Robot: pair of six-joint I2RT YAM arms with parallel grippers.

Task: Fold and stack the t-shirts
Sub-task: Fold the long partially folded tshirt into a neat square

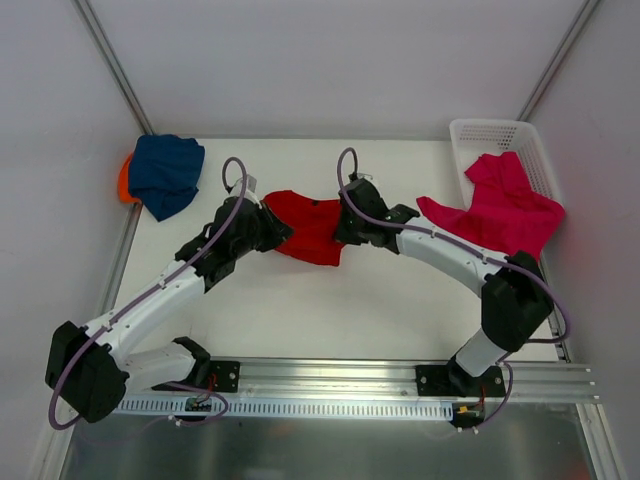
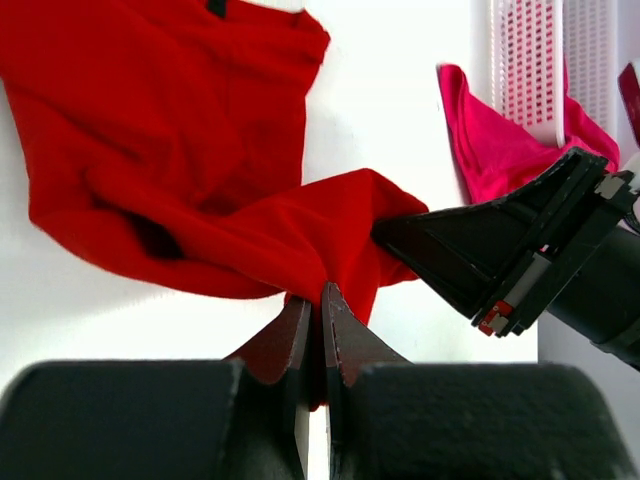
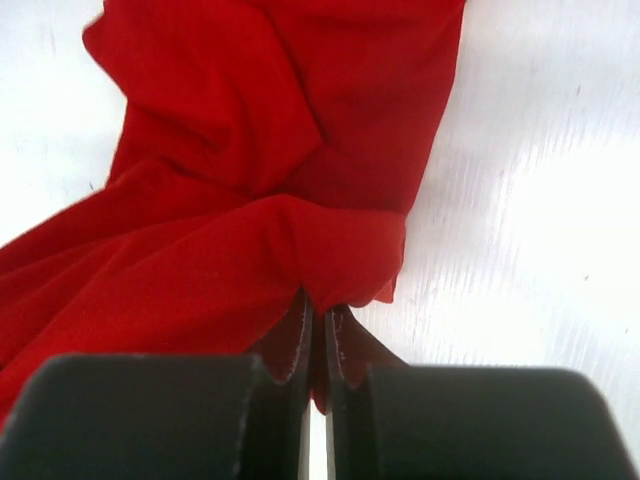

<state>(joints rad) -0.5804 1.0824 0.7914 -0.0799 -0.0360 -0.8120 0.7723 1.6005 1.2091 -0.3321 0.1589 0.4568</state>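
Pinching the red t-shirt point(image 1: 312, 228), left jaws and right jaws each clamp bunched cloth; neck label point(image 2: 217, 6) unreadable.

No legible txt, nos., brand marks or signs in any view. Closest candidates, both in left wrist view:
- small dark tag point(image 2: 217, 6) at neck of bright red cloth t-shirt point(image 2: 150, 130), cut off by top edge, too small to read.
- small red-and-white part point(image 2: 497, 318) on side of black right gripper point(image 2: 388, 236), no chars made out.
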